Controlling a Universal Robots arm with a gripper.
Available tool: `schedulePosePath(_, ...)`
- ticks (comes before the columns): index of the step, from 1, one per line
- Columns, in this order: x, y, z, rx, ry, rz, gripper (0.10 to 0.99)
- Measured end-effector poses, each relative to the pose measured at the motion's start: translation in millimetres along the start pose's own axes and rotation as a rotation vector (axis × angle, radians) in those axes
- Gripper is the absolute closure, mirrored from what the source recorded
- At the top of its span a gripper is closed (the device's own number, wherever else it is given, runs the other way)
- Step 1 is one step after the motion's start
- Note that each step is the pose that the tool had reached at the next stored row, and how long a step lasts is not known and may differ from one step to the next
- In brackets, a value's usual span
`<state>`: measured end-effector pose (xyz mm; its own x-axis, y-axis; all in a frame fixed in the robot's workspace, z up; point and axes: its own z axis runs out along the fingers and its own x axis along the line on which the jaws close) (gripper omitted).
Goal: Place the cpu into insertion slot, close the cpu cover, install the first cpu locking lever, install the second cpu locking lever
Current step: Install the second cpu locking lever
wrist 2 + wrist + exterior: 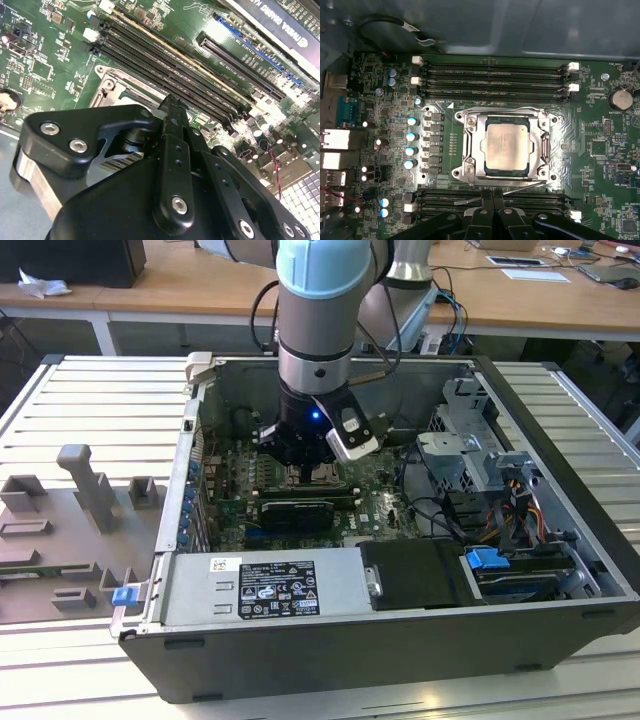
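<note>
While we hover: jaws (493, 196) closed, empty, just beside the socket.
Chip: pale silvery square cpu (506, 147) seated in metal-rimmed insertion slot (465, 150).
Cover: silvery windowed cpu cover (536, 145) lies down around it.

CPU (506, 147): we see a flat square chip with a pale silvery top, seated level in the socket
Insertion slot (546, 150): we see a square socket with a metal rim on the green board, between two banks of long black memory slots
CPU cover (506, 119): we see a silvery windowed frame lying flat over the chip's edges, its top showing through the window
</note>
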<state>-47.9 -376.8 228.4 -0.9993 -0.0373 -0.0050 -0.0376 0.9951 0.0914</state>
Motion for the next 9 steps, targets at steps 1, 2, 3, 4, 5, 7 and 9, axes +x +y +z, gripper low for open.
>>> schedulePosePath(1, 0.6, -0.4, 0.7, -0.001, -0.0002, 0.0, 0.98)
schedulePosePath(2, 0.8, -0.6, 1.2, -0.002, -0.0002, 0.0, 0.98)
schedulePosePath(3, 1.4, -0.9, 1.4, -0.003, -0.0002, 0.0, 0.98)
schedulePosePath(4, 2.3, -1.1, 1.6, -0.003, -0.0002, 0.0, 0.98)
schedulePosePath(5, 2.9, -1.1, 1.9, -0.004, -0.0003, 0.0, 0.98)
schedulePosePath(7, 4.5, -1.4, 5.6, -0.004, -0.0002, 0.0, 0.98)
schedulePosePath(9, 7.5, -2.3, 10.0, -0.007, -0.0002, 0.0, 0.98)
